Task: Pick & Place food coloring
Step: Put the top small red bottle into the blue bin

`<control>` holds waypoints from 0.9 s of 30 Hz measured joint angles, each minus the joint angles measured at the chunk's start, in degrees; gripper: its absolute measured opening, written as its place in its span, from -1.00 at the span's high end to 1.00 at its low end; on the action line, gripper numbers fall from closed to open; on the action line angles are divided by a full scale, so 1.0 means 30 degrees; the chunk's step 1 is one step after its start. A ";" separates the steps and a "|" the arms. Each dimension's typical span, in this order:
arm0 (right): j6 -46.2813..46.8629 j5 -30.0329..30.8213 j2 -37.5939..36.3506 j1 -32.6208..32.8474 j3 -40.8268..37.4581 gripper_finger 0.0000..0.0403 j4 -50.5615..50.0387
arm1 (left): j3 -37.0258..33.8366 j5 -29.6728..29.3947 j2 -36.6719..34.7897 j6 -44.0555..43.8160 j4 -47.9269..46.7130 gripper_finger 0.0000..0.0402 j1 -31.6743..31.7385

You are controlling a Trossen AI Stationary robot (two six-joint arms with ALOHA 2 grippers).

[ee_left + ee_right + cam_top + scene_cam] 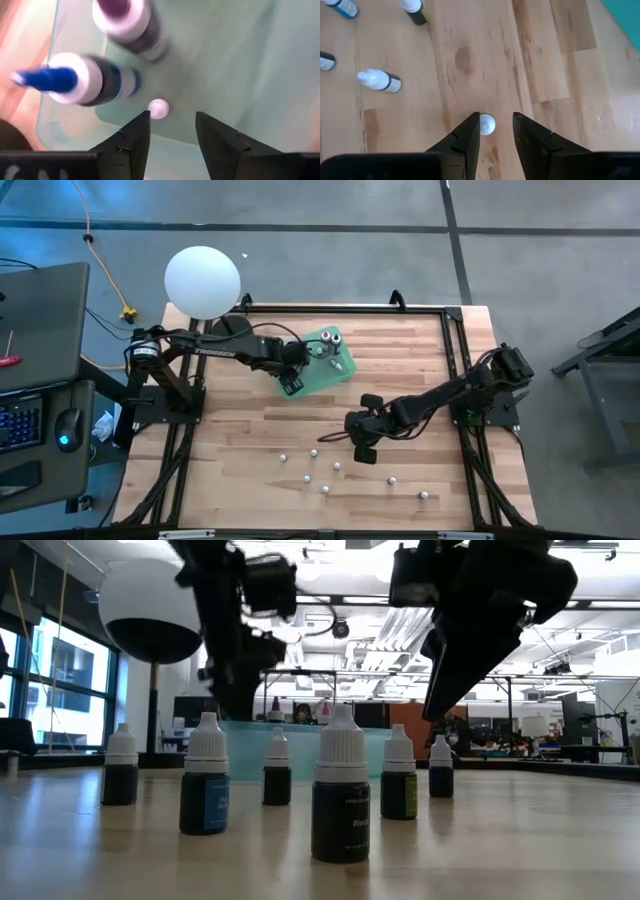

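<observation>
Several tiny food coloring bottles (313, 470) with whitish caps stand upright on the wooden table near its front; they also show in the low view (340, 785). My right gripper (496, 129) is open and points down just behind them, one finger on each side of one bottle's white cap (487, 124). My left gripper (172, 127) is open over the green tray (340, 370). A small white-capped bottle (159, 108) stands on the tray just beyond its fingertips. Two larger bottles (95, 80) stand on the tray further on. My right gripper stands open over a bottle, pointing down, and the bottle's cap (487, 124) lies close beside one finger (470, 132). Whether that finger touches the cap I cannot tell. The bottle stands on the table.
A big white sphere lamp (203, 281) stands at the table's far left corner. A black frame (455, 360) runs along the table's edges. More bottles (379, 80) stand on the bare wood beyond my right gripper, and bare wood lies to the tray's right.
</observation>
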 joint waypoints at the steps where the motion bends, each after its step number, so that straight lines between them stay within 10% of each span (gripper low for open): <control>1: -0.0003 -0.0087 0.0026 -0.0016 0.0000 0.46 -0.0005 | 0.0559 0.0140 -0.0003 -0.0109 -0.0517 0.23 -0.0126; 12: -0.0003 -0.0668 0.1674 -0.0014 0.0000 0.46 -0.0034 | 0.2728 -0.3216 -0.3454 -0.1112 -0.2888 0.23 -0.4808; 27: -0.1955 0.0842 0.2317 -0.0097 0.0000 0.64 0.1016 | -0.2409 -0.9673 -0.6901 -1.4413 -0.2774 0.23 -1.5474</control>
